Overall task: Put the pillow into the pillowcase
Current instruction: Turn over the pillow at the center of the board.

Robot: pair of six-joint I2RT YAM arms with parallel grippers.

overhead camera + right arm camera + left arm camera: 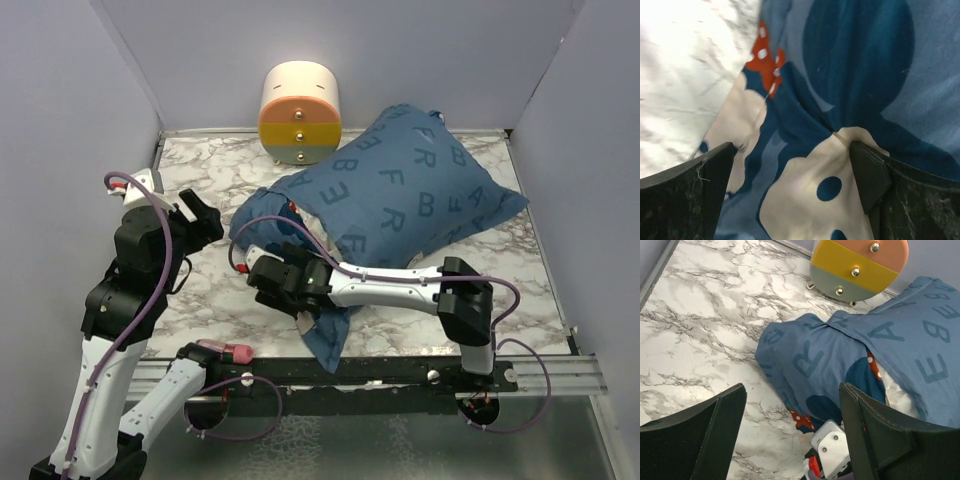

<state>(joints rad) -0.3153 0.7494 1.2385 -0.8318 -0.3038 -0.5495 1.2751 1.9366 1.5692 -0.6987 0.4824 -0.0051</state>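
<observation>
**Pillow nearly cased; both end effectors let go**
The pillowcase (400, 195) lay toward 2 o'clock on the tabletop (200, 180), with the pillow (896, 397) glimpsed white at its mouth. The right end effector (278, 282) was spread open over slack cloth at 7 o'clock. The left end effector (195, 220) was open and apart at 9. Regrasping the hem to cover the pillow was judged next.

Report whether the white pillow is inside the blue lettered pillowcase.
Mostly inside: the pillowcase bulges full; only a white pillow sliver shows at its opening.

pillowcase (400, 190) — printed A, B, E, F, R
</observation>
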